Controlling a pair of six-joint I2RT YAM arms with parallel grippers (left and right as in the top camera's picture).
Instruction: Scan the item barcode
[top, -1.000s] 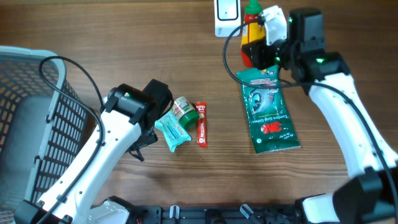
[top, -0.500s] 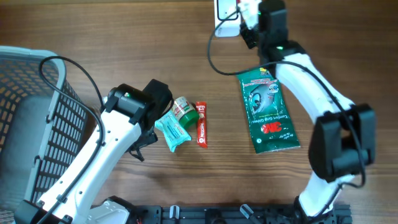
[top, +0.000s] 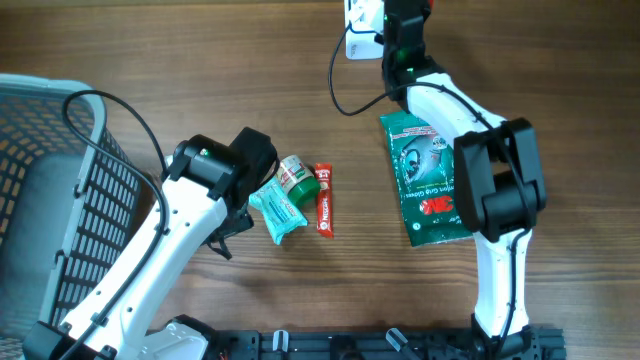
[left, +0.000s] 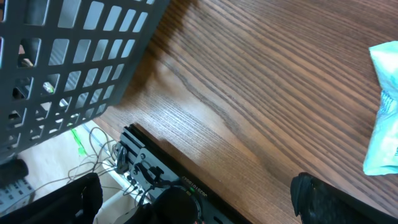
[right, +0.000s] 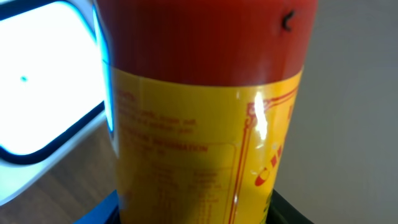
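Note:
The right wrist view is filled by a red sauce bottle (right: 205, 124) with a yellow label, and my right gripper (right: 193, 214) is shut on its lower body. A blue pad shows at its left and a black finger (right: 305, 211) at its right. Just left of the bottle is the white scanner (right: 43, 81) with its dark-rimmed window. Overhead, the right gripper (top: 405, 22) sits at the table's far edge beside the scanner (top: 360, 18), and the arm hides the bottle. My left gripper (left: 193, 202) hangs open over bare wood, holding nothing.
A green pouch (top: 432, 180) lies under the right arm. A teal packet (top: 278, 212), a small jar (top: 296, 175) and a red stick sachet (top: 324, 198) lie beside the left wrist. A grey wire basket (top: 50, 200) stands at the left edge.
The right arm has swung left and toward the far edge, turning the bottle beside the scanner. The left arm has stayed still.

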